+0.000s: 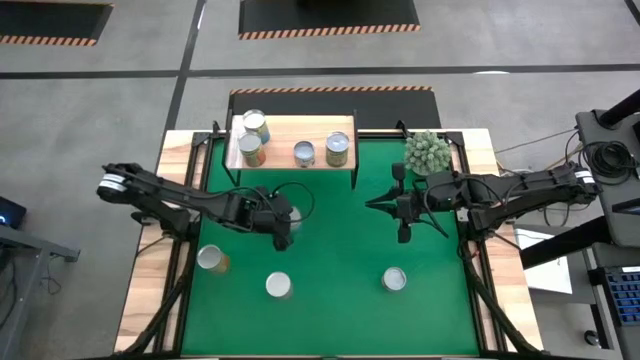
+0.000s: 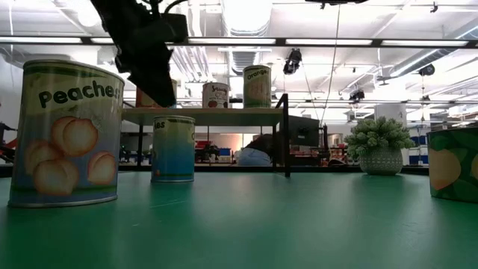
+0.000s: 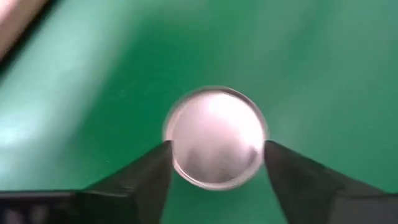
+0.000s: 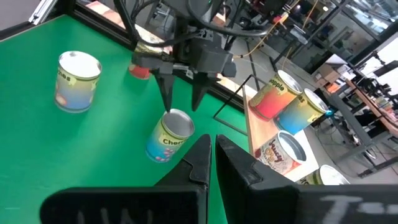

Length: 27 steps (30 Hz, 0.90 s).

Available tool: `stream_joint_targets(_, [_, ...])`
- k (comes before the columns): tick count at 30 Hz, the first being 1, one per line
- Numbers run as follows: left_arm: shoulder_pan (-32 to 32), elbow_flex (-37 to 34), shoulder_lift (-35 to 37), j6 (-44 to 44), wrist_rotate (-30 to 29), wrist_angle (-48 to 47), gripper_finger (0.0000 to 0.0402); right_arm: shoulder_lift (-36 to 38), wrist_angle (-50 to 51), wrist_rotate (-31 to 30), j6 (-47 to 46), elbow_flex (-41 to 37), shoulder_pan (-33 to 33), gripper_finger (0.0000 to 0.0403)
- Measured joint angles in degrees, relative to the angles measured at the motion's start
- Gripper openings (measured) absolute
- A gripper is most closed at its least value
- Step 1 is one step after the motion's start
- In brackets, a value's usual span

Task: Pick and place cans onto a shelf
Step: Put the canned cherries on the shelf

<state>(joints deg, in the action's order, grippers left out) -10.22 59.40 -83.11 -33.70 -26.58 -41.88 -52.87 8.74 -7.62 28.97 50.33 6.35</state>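
Note:
A can with a silvery top and a yellow-and-blue label (image 4: pixel 169 137) stands upright on the green mat (image 1: pixel 340 250). My left gripper (image 1: pixel 284 232) hangs open right above it, fingers pointing down. In the left wrist view the can's top (image 3: pixel 216 137) lies between the two fingers (image 3: pixel 149 174) without touching them. My right gripper (image 1: pixel 404 222) is shut and empty, over the mat right of centre. The shelf (image 1: pixel 300 132) stands at the mat's far edge and bears several cans (image 1: pixel 338 149). Three more cans stand near the front: one on the left (image 1: pixel 210 260), one in the middle (image 1: pixel 278 286) and one on the right (image 1: pixel 394 280).
A fuzzy pale-green ball plant (image 1: pixel 428 152) stands at the far right, beside the shelf. Wooden strips (image 1: pixel 150 280) border the mat. In the low view a large Peaches can (image 2: pixel 67 134) stands near the camera at left, and another can (image 2: pixel 455 164) at the right edge.

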Motion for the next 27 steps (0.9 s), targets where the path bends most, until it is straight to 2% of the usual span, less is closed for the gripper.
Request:
stream_joint_targets(2, [0.0, -0.07, -0.99, -0.33, -2.38, 0.1, 0.0282, -0.01, 0.08, 0.0, 0.0, 0.0, 0.0, 0.0013])
stream_joint_targets(5, [0.0, -0.22, -2.43, 1.07, -2.49, 0.08, 0.0332, -0.02, 0.67, 0.0, 0.0, 0.0, 0.0, 0.0013])
stream_joint_targets(10, [-0.02, -0.22, -3.7, 1.58, -2.56, 0.66, 0.0379, -0.02, 1.5, -0.03, 0.01, 0.0, -0.13, 0.0013])
stream_joint_targets(20, [-0.1, -0.39, -0.42, 3.03, -2.42, 0.76, 0.0389, -0.02, 1.5, -0.04, 0.0, 0.0, -0.5, 0.0013])
stream_joint_targets(27, [-3.1, -2.97, 1.53, 3.76, -1.28, 2.85, 0.0389, -0.02, 1.61, -0.04, 0.04, 0.0, -0.76, 0.0013])
